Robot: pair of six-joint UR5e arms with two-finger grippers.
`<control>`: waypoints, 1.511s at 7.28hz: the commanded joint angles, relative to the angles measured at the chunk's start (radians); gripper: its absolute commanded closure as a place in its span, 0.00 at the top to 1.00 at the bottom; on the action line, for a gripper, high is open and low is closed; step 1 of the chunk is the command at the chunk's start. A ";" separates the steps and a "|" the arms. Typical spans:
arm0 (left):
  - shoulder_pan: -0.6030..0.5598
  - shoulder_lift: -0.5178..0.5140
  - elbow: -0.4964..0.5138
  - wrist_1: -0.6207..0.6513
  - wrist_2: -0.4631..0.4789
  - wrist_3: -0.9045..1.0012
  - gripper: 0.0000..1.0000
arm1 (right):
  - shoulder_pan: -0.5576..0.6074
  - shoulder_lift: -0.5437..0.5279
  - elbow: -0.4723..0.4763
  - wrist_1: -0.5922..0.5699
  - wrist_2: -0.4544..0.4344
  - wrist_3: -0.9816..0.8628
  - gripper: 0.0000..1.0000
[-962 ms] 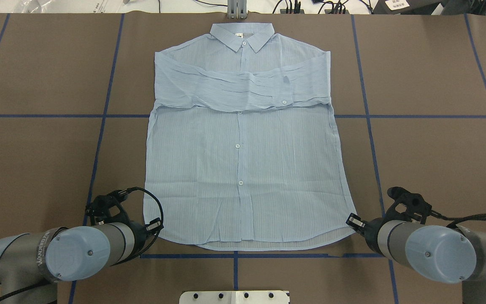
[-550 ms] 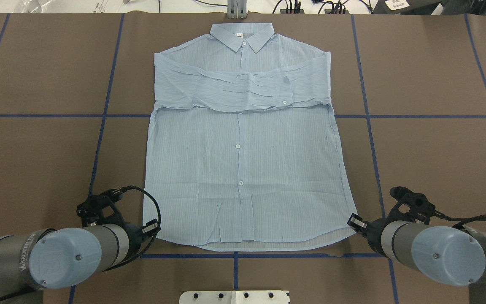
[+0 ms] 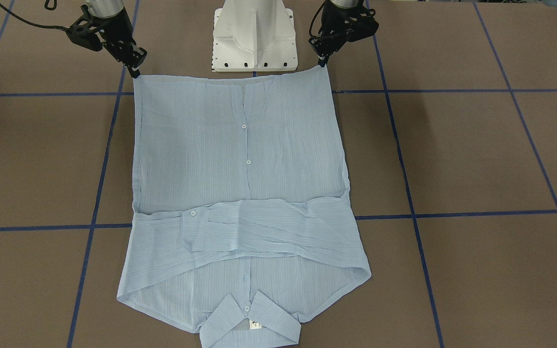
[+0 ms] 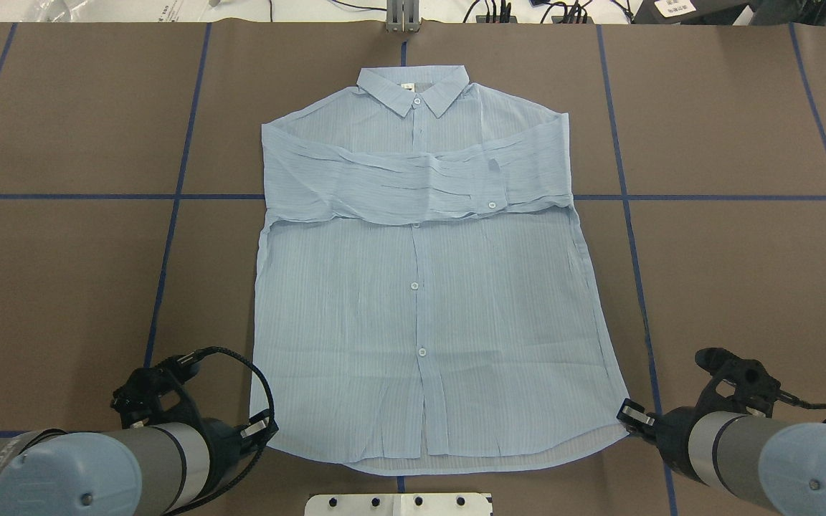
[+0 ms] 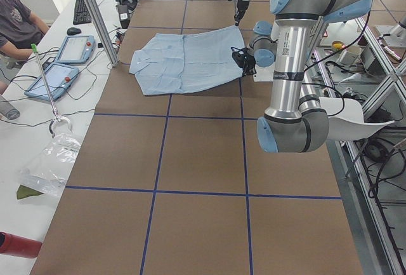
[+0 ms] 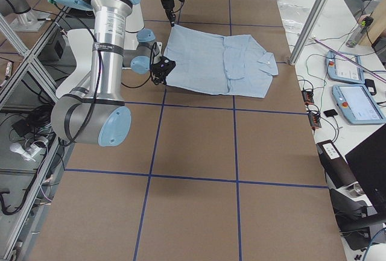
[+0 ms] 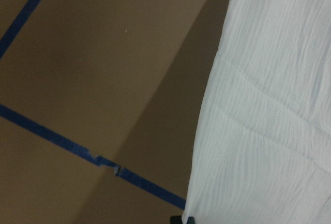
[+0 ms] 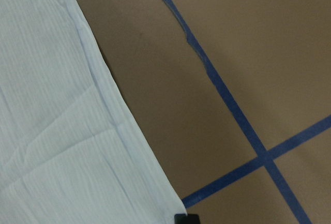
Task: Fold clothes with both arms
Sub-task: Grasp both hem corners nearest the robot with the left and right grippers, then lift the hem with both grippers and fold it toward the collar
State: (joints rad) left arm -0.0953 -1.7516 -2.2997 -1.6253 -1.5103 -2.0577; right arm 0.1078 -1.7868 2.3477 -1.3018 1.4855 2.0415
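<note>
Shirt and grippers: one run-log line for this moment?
shirt: hem end lifted off the table, sleeves folded across chest | left gripper: shut on hem corner | right gripper: shut on hem corner | bottom fold: pending

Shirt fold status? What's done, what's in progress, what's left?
Done: both sleeves lie folded across the chest of the shirt, which is spread out with its hem end lifted off the table. In hand: the left tool and right tool each appear to pinch a hem corner, with the hem stretched straight between them. Left: the body is not folded yet; the hem has to go up toward the collar.
</note>
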 commanded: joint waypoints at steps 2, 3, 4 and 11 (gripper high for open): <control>-0.102 -0.043 -0.057 0.004 -0.036 0.008 0.00 | 0.131 0.061 0.062 -0.001 -0.016 0.008 0.00; -0.209 -0.086 -0.037 0.007 -0.088 0.074 0.00 | 0.209 0.113 0.062 -0.005 -0.005 0.006 0.00; -0.307 -0.097 -0.002 0.004 -0.169 0.127 0.00 | 0.257 0.144 0.050 -0.023 -0.005 0.006 0.00; -0.615 -0.273 0.261 -0.011 -0.306 0.304 0.00 | 0.552 0.471 -0.232 -0.097 -0.008 -0.004 0.00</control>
State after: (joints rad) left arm -0.6689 -1.9673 -2.1423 -1.6249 -1.8124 -1.8137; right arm 0.6179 -1.4378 2.2467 -1.3544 1.4758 2.0438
